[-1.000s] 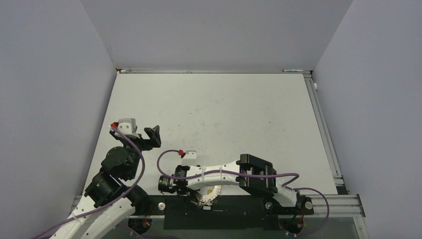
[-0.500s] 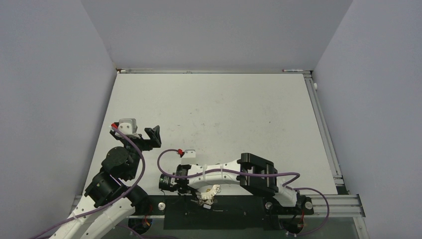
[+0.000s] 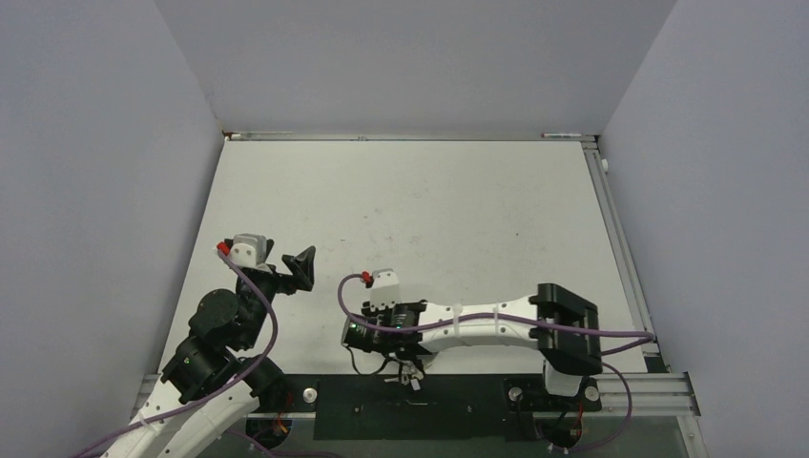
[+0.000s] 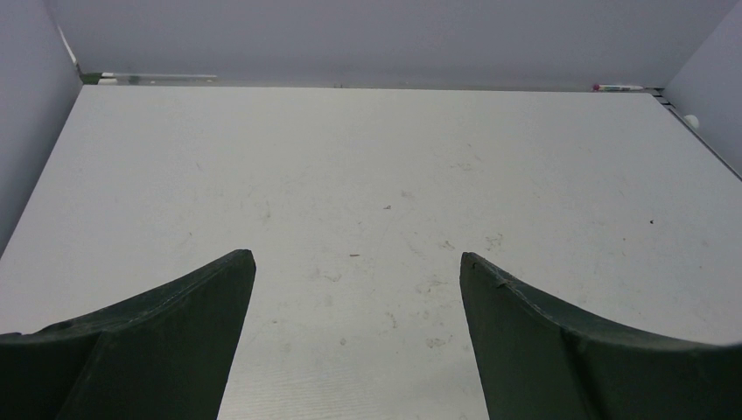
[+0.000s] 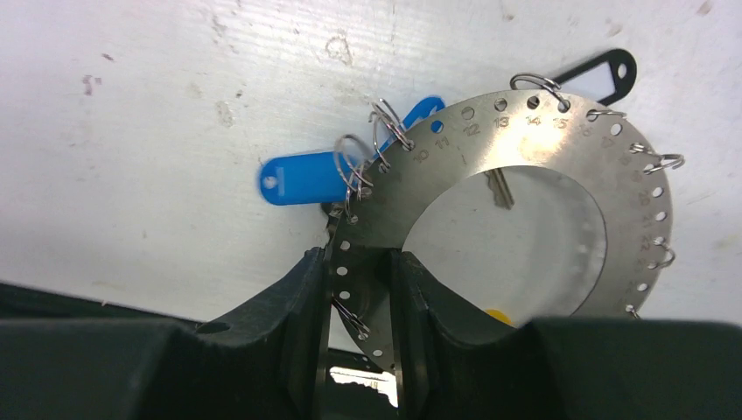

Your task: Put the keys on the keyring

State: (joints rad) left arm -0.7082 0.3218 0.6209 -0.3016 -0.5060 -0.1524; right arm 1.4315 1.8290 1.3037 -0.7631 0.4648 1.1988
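Right end effector (image 5: 360, 267) pinches the keyring (image 5: 490, 144), which carries small wire loops (image 5: 390, 124).

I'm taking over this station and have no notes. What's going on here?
The right pincer is clamped on the rim of the keyring, a flat numbered metal hoop at the near edge of the table. Small split rings sit in some of its holes, and a blue tag lies at its edge. The left pincer hangs open over the table, holding nothing.
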